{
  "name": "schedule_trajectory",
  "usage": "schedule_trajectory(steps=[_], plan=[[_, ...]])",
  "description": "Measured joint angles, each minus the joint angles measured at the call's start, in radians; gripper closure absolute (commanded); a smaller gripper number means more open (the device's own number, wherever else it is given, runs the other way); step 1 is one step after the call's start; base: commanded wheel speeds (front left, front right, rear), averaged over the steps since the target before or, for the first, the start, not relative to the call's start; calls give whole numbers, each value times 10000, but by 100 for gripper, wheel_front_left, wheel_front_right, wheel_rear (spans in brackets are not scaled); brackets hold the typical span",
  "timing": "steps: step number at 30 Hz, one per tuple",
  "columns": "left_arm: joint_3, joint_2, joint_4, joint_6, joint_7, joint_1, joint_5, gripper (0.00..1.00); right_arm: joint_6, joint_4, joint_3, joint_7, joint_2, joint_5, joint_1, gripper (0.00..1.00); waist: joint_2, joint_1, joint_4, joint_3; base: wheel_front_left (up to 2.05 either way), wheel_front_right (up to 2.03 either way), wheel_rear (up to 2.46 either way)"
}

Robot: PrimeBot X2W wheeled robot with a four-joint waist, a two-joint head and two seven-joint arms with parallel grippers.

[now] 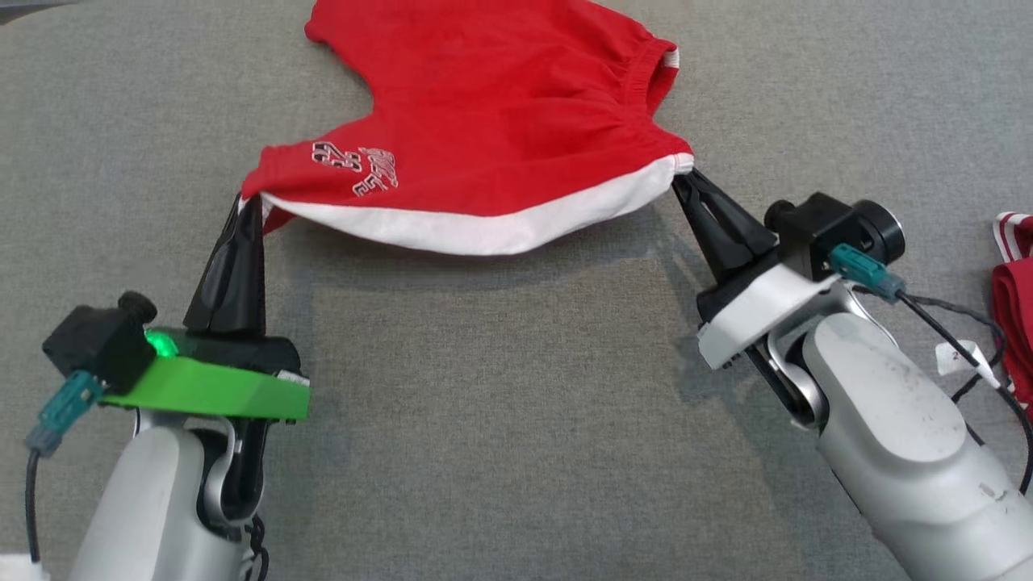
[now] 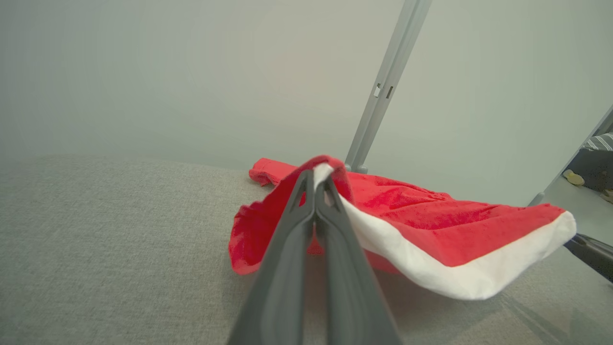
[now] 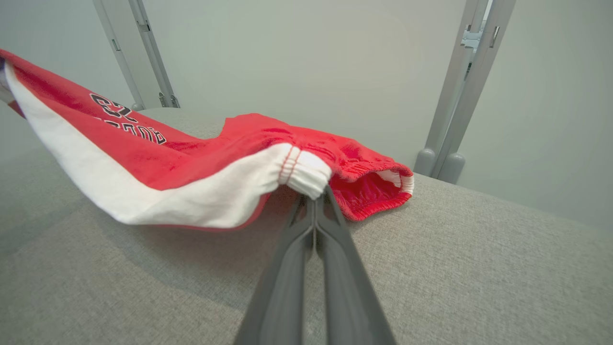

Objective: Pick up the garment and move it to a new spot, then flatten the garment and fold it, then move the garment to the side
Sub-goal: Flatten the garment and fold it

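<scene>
Left fingers (image 1: 234, 266) and right fingers (image 1: 718, 222) each pinch a near corner of the red white-striped shorts (image 1: 500, 121), far edge on the grey cloth surface (image 1: 516, 403). Hold it taut, lowering evenly.

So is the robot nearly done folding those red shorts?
Not nearly. Picked up: the left gripper and right gripper are each shut on an end of the white-striped edge of the red shorts, lifting it while the far part lies on the grey surface. In hand: carrying or spreading them, I think. Left: no fold shows yet, so flattening, folding and moving aside remain.
</scene>
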Motion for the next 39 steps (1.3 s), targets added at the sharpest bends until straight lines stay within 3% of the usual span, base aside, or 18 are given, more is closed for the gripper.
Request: schedule_trajectory(steps=[8,23,39], plan=[[623,-504,-1306,98,0,2325,224,100,0,-1810,-485,0,90,-25,2348,100,0,0,63,-567,0,0,0],[874,-1003,-2987,571,0,5244,424,100,0,-3969,-1655,-2,422,-259,6082,100,0,-1,91,-2049,0,0,0],[913,-679,-4153,876,491,6425,387,100,0,-4688,-1026,257,134,-322,7763,100,0,-2,-310,-2690,0,0,0]])
